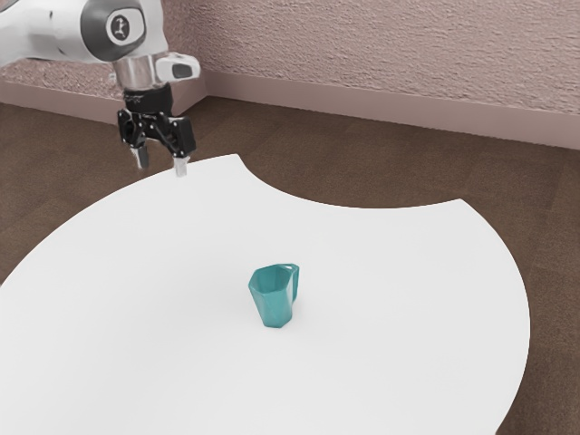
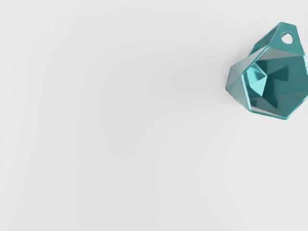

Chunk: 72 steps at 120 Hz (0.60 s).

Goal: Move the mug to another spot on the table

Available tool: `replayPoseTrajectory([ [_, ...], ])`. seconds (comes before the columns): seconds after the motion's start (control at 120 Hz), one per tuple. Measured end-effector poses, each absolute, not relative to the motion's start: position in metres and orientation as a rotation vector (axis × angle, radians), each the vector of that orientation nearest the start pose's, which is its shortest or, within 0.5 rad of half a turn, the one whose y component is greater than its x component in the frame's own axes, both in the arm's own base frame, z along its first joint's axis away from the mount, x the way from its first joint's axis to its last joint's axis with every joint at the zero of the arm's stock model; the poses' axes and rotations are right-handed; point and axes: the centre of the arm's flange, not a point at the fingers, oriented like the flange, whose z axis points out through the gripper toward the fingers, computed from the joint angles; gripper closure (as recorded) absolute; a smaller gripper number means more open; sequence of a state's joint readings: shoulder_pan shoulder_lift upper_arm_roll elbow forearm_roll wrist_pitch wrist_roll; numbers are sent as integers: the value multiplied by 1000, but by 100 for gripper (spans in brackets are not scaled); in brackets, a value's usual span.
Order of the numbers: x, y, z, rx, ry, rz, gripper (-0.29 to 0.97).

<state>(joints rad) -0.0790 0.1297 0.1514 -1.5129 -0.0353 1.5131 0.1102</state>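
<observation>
- The white counter (image 1: 136,299) has a curved outline with a rounded notch cut in its far edge. Its broad bare surface leaves plenty of spots where the mug could go.
- The teal mug (image 1: 272,297) stands upright near the middle of the counter, mouth up, with nothing touching it. Its faceted body tapers toward the base, and its handle points toward the exterior view's right and far side.
- In the wrist view the mug (image 2: 269,79) is seen from above, open mouth showing and the handle (image 2: 287,37) on the side away from the hand. The hand is therefore off to one side of it rather than over it.
- No brand, label or writing shows on the mug or the counter.
- The gripper (image 1: 161,165) hangs above the counter's far edge, well apart from the mug. Its fingers point down and are spread wide, holding nothing. I judge this a ready pose before the reach.
- The arm's joint cap (image 1: 120,25) carries a small dark emblem with no legible letters.
- Beyond lie brown floor (image 1: 435,163) and a rough pinkish wall (image 1: 408,45).
</observation>
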Motion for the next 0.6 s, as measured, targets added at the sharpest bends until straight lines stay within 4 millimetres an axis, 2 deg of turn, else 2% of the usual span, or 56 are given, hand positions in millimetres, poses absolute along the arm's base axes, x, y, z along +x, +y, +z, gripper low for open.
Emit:
replayPoseTrajectory([
  [0.2,596,29,581,-3145,106,87,2],
  [0.333,614,24,583,-3137,130,36,2],
  [0.45,641,6,567,-3131,183,31,2],
  [0.6,662,-3,540,-3141,205,51,2],
])
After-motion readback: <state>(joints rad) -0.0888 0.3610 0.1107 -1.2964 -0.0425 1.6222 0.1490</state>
